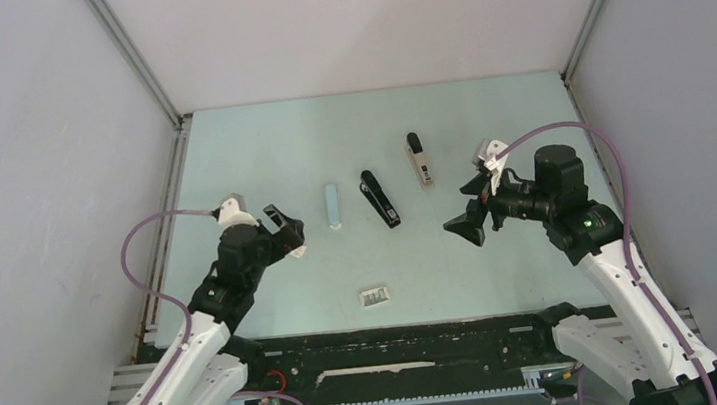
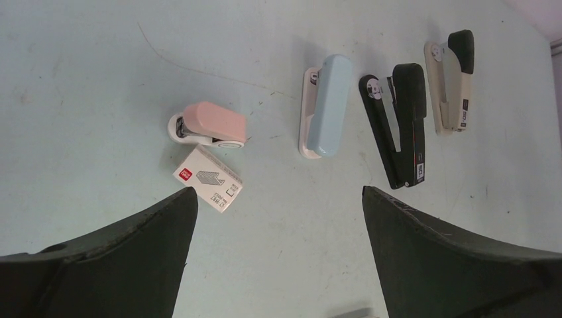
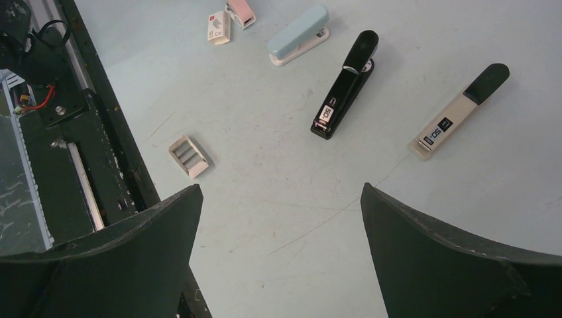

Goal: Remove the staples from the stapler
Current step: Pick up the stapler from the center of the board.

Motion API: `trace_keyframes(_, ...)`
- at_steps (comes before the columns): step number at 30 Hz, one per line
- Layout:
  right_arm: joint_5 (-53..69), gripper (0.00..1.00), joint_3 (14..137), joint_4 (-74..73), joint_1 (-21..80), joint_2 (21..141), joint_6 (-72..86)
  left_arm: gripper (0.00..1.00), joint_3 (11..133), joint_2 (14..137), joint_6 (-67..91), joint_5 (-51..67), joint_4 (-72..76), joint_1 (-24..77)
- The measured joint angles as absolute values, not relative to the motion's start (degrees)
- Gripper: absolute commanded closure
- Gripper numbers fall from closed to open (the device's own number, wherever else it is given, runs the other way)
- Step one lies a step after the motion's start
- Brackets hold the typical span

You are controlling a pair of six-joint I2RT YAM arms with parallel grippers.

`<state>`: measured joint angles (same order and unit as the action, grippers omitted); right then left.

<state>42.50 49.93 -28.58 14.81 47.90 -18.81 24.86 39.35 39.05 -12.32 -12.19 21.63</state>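
Your left gripper (image 2: 278,192) and right gripper (image 3: 281,189) both gape wide and empty, the black stapler (image 3: 344,86) and beige stapler (image 3: 457,109), each labelled "50", lying between them; the staples you cannot make out.

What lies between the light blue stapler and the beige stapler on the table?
The black stapler lies between the light blue stapler and the beige stapler, apart from both; the top external view and both wrist views show it.
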Motion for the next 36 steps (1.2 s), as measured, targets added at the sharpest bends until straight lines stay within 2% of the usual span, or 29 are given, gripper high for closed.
trace_keyframes(16, 42.5, 0.0, 49.9, -28.6, 14.8, 47.9, -18.8, 0.0, 27.1, 44.9, 35.5, -15.3, -12.8, 23.7)
trace_keyframes(36, 42.5, 0.0, 49.9, -28.6, 15.1, 47.9, -19.0, 0.0, 27.1, 45.8, 36.1, -18.0, -11.1, 23.8)
